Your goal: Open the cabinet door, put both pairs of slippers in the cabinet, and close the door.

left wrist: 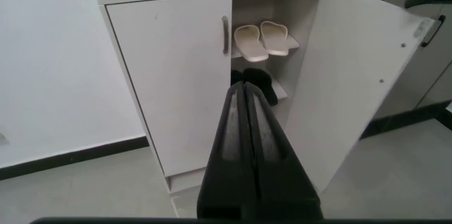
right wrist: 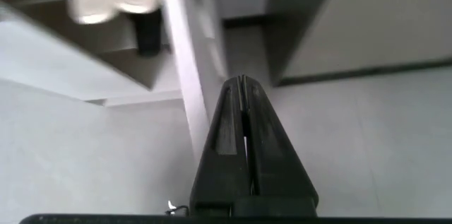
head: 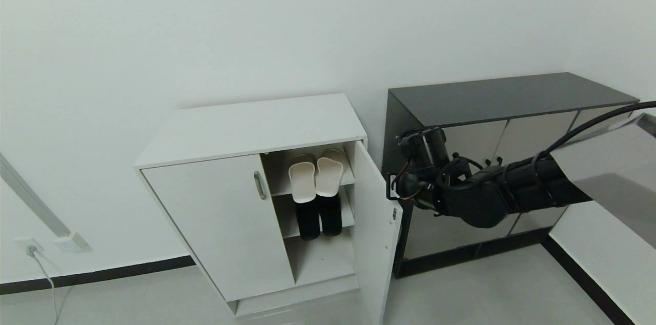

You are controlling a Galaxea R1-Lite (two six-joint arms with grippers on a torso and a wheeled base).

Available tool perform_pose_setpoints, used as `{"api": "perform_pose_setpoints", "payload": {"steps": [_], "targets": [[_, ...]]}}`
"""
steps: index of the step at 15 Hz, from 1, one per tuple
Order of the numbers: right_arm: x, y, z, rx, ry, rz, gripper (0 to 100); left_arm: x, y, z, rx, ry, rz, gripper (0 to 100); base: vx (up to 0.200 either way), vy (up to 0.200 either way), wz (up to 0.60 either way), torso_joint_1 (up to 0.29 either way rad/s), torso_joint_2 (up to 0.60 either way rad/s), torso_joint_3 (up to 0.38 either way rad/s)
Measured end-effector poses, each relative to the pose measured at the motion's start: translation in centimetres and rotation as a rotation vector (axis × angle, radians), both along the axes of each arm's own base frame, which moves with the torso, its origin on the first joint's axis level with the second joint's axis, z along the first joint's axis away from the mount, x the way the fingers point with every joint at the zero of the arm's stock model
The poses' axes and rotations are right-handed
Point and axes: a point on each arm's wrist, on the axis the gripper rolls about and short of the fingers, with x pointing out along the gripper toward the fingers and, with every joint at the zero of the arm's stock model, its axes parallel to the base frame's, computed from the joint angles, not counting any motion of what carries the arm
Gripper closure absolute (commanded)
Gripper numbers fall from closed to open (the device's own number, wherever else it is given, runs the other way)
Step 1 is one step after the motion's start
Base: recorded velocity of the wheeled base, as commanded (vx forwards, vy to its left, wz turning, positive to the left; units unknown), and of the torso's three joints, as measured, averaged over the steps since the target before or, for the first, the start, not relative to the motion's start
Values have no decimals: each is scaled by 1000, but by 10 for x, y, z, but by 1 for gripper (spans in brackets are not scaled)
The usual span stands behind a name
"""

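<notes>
The white cabinet (head: 246,130) stands against the wall with its right door (head: 376,222) swung open and its left door (head: 220,222) shut. Inside, a cream pair of slippers (head: 315,176) rests on the upper shelf and a black pair (head: 320,217) on the shelf below; both also appear in the left wrist view, cream slippers (left wrist: 265,40) above black slippers (left wrist: 258,83). My right gripper (right wrist: 242,83) is shut and empty, just outside the open door's edge (right wrist: 187,75), near its handle (head: 391,187). My left gripper (left wrist: 244,90) is shut and empty, held back in front of the cabinet.
A dark sideboard (head: 502,94) with grey doors stands right of the cabinet, close behind my right arm (head: 487,197). A white surface (head: 610,197) runs along the far right. A wall socket with a cable (head: 31,250) is low on the left. Grey floor (head: 487,289) lies open in front.
</notes>
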Motion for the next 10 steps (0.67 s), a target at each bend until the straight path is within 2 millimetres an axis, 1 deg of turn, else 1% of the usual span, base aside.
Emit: {"api": "perform_pose_setpoints", "payload": {"steps": [5, 10], "targets": [[-35, 7, -7, -23, -65, 120, 100, 0, 0, 0, 0, 0, -1, 100, 0, 0, 0, 0, 0, 0], [-47, 2, -17, -8, -90, 154, 100, 0, 0, 0, 0, 0, -1, 100, 0, 0, 0, 0, 0, 0]]}}
